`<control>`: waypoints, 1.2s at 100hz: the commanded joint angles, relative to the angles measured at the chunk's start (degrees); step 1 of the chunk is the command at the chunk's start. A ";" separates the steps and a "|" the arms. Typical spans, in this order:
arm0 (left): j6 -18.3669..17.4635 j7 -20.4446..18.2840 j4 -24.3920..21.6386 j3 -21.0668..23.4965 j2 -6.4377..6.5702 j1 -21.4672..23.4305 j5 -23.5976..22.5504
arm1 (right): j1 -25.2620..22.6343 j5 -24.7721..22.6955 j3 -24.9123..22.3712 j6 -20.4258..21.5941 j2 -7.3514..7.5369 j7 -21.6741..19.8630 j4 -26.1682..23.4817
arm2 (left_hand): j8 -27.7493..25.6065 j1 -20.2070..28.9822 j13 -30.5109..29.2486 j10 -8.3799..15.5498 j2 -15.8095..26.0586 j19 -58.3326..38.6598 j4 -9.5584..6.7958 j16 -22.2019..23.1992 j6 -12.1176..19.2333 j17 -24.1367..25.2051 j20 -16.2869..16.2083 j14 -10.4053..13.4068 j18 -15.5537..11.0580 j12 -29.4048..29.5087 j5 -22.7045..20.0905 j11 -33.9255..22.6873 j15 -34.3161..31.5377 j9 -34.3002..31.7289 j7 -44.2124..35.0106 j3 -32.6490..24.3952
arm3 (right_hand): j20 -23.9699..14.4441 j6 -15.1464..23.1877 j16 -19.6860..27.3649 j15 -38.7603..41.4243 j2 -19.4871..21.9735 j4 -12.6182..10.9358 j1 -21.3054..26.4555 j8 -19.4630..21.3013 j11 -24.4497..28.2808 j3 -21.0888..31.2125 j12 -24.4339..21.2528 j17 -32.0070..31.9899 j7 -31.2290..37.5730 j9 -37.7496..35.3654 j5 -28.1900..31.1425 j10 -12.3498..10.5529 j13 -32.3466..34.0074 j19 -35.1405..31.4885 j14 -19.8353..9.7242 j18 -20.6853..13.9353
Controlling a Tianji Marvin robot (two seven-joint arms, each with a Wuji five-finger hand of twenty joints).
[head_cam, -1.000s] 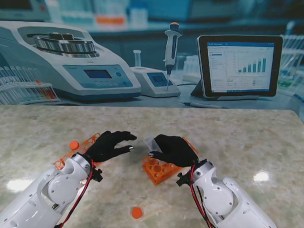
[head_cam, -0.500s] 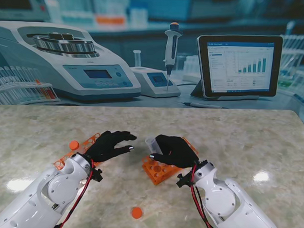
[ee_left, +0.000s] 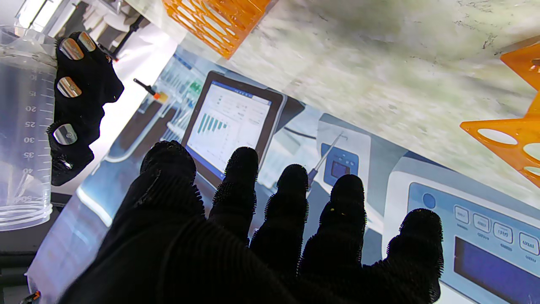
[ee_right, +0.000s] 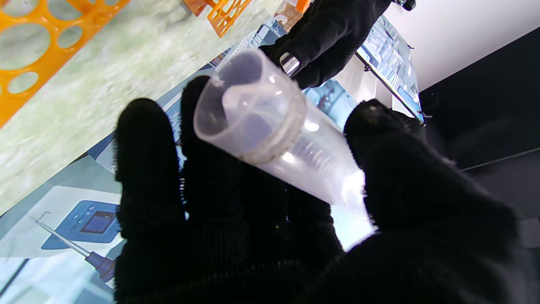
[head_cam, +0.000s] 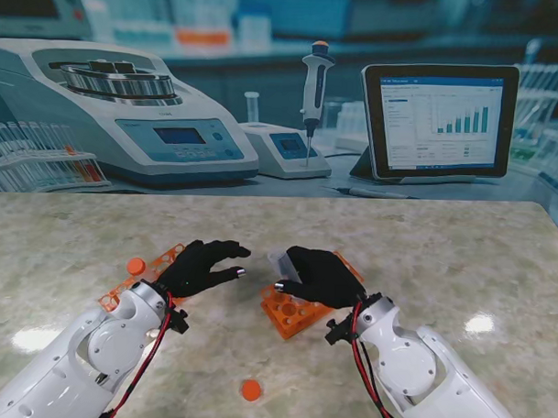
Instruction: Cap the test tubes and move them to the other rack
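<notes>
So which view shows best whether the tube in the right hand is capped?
The left wrist view: the test tube shows its graduated side and its uncapped mouth, held in the right hand. The right wrist view shows its skirted bottom end. The stand view shows only a pale sliver.

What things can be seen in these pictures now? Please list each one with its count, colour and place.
test tube: one, clear, uncapped, held in the right hand.
caps: two, orange, one near the left rack, one nearer to me between the arms.
racks: two, orange, one under the left hand, one under the right hand.
table: one, pale green marble.
backdrop: one, a lab picture behind the table.
left hand: black glove, fingers apart, holds nothing.
right hand: black glove, closed on the test tube.
</notes>
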State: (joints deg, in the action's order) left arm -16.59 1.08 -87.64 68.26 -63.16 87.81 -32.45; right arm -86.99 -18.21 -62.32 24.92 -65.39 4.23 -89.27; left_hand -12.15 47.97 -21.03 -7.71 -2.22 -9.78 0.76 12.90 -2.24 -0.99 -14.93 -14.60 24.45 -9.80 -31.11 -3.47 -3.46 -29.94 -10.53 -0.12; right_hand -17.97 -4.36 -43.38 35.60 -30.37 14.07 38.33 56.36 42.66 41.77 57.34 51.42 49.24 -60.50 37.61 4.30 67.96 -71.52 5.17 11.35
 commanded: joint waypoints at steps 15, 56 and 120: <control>0.20 -0.17 -0.41 0.08 0.01 0.21 0.04 | -0.43 1.41 0.20 -0.60 -0.28 -0.44 -0.65 | -0.19 1.67 -1.06 0.08 2.74 2.99 -0.76 0.68 0.74 0.42 -0.80 1.43 -1.61 1.08 -0.52 0.69 0.04 -0.03 -0.16 0.77 | -14.66 18.64 -8.71 18.09 13.82 -9.44 12.57 3.88 7.06 16.26 5.12 3.43 11.94 1.34 1.28 -5.09 6.52 -8.29 -8.45 -0.64; 0.33 -0.25 -0.41 0.02 0.01 0.18 0.11 | 0.06 3.35 0.46 -0.52 -0.22 -1.70 -0.36 | -0.28 2.04 -1.32 0.13 3.00 3.05 -0.83 0.85 0.79 0.39 -0.82 1.57 -1.66 0.98 -0.76 0.63 -0.09 -0.23 -0.31 0.82 | -26.09 20.70 -10.33 36.48 13.04 -10.76 11.45 6.64 7.88 17.14 6.33 13.70 13.14 -0.54 4.65 -5.24 7.71 -23.59 -14.16 -11.33; 0.50 -0.29 -0.36 -0.19 -0.02 0.02 0.32 | 0.01 9.98 -0.38 -0.26 0.40 -6.67 -0.82 | -0.38 2.41 -1.54 0.07 3.08 3.09 -0.87 1.02 0.73 0.32 -0.89 1.64 -1.70 0.93 -0.88 0.63 -0.19 -0.25 -0.38 0.84 | -27.98 17.30 -10.35 22.36 5.00 -4.71 13.91 -6.57 -2.94 10.89 -4.29 11.14 12.48 4.60 -3.74 -1.46 7.31 -12.27 -13.11 -13.36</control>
State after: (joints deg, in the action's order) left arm -16.33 1.03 -87.69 68.15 -63.16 87.80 -32.26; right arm -86.89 -8.30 -62.82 24.91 -65.01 -2.24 -89.84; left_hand -12.15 49.26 -21.04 -7.71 -1.35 -9.74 0.75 13.33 -2.26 -0.99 -14.93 -14.59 24.38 -9.80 -31.13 -3.47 -3.46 -29.97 -10.53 -0.12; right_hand -44.28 0.30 -52.66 58.14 -28.62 10.28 41.60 53.67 41.42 45.65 54.72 61.80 57.17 -57.93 34.15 2.65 71.74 -83.38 -3.66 2.97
